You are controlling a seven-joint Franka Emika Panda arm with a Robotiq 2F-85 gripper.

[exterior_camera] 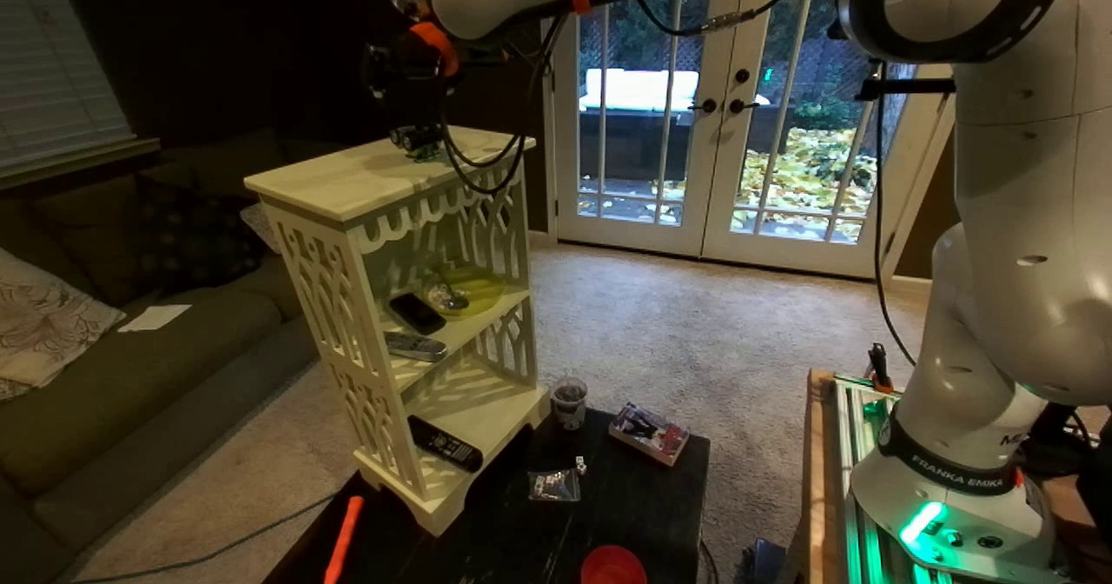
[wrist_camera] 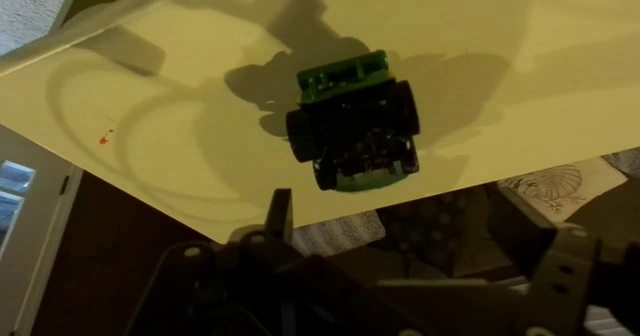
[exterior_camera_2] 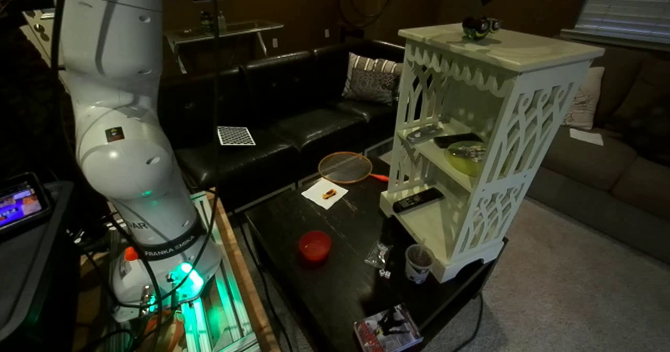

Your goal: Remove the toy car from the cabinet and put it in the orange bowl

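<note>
Desk (exterior_camera_2: 340, 294): black; the cabinet (exterior_camera_2: 539, 48) stands on it along the edge away from the robot, the red bowl (exterior_camera_2: 315, 255) nearer the robot-side edge.
Sofa-end edge: a racket (exterior_camera_2: 345, 167), orange handle toward the cabinet; white paper (exterior_camera_2: 315, 189) bearing a small yellow-orange toy (exterior_camera_2: 329, 194).
Door-end corner nearest the robot: a picture-covered box (exterior_camera_2: 388, 330).
Cabinet's foot: a cup (exterior_camera_2: 420, 264) just beside it, toward the door-end edge; a clear bag (exterior_camera_2: 377, 255) and white cubes (exterior_camera_2: 384, 274) between cup and bowl.
Shelves: grey remote (exterior_camera_2: 425, 133), dark phone (exterior_camera: 417, 313) and yellow-green plate (exterior_camera: 486, 293) above; black remote (exterior_camera_2: 417, 200) below.
In the way: cables (exterior_camera: 493, 193) loop before the cabinet's top in an exterior view.
Toy car (wrist_camera: 357, 116): on the cabinet's top, dark with green parts; below the hand and apart from it in both exterior views.
Hand (wrist_camera: 397, 221): spread wide, the toy car beyond its tips, off-centre toward one of them.
Hard to make out: which side of the toy car faces up; the hand against the dark wall in an exterior view.
Cut off: the bowl (exterior_camera: 613, 565), by the bottom edge in an exterior view.
</note>
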